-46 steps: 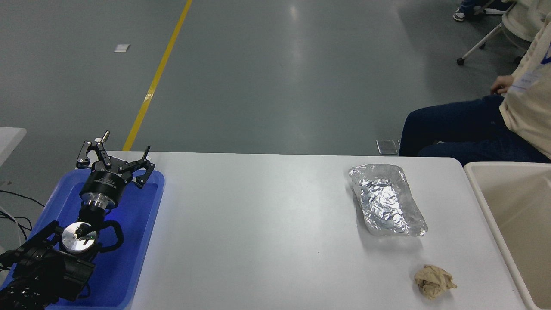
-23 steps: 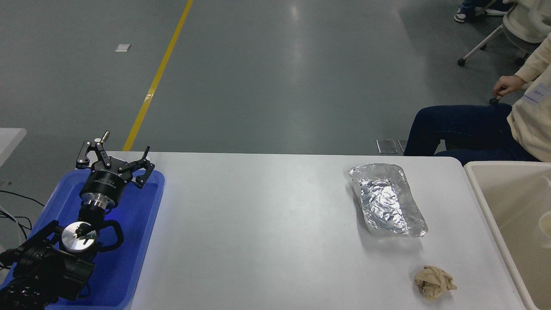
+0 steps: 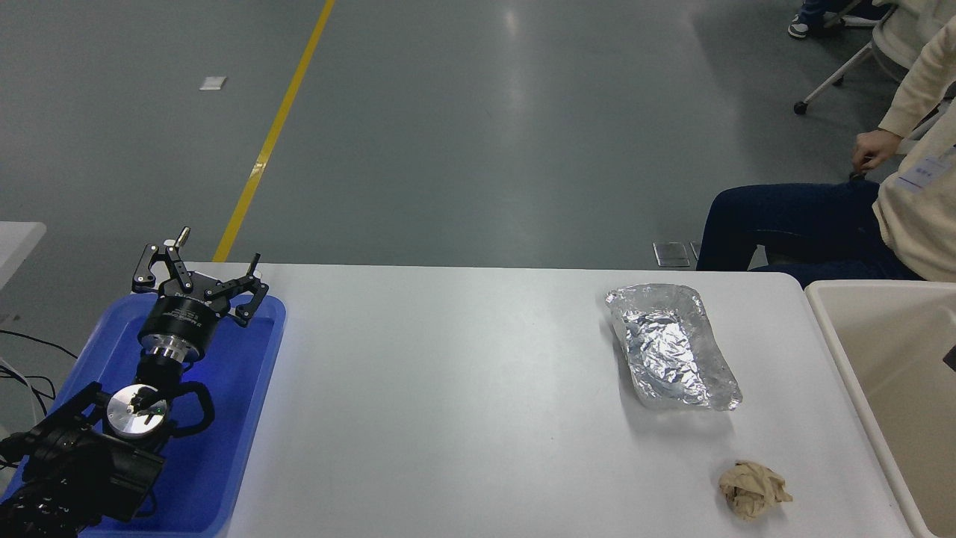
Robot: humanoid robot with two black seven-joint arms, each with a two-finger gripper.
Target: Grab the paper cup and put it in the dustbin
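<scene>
White desk (image 3: pixel 463 388) fills most of the lower half of what we see, running from the left side to the right. Beige and thick-rimmed, the dustbin (image 3: pixel 836 351) stands at the desk's right end, cut off by the picture's edge; we see part of its pale inside. We cannot find the paper cup anywhere on the desk or in the part of the dustbin that shows, so we cannot say where it lies.

Beyond the far right corner a person (image 3: pixel 806 224) sits in dark trousers and a cream top, one hand (image 3: pixel 870 149) held above the knee.

At the desk's left end lies a blue tray (image 3: pixel 239 418). The left arm (image 3: pixel 82 463) rests over it at the lower left, and the left pincer (image 3: pixel 205 269) points away from us above the tray's far rim, its fingers spread wide with nothing between them.

Towards the right, a silver foil tray (image 3: pixel 672 347) sits well apart from the blue one and near the dustbin. Nearer to us, a crumpled brown paper wad (image 3: pixel 753 489) lies close to the dustbin's rim.

Of the right pincer (image 3: pixel 951 359) we see only a dark sliver at the right edge, over the dustbin, and we cannot tell how it stands.
</scene>
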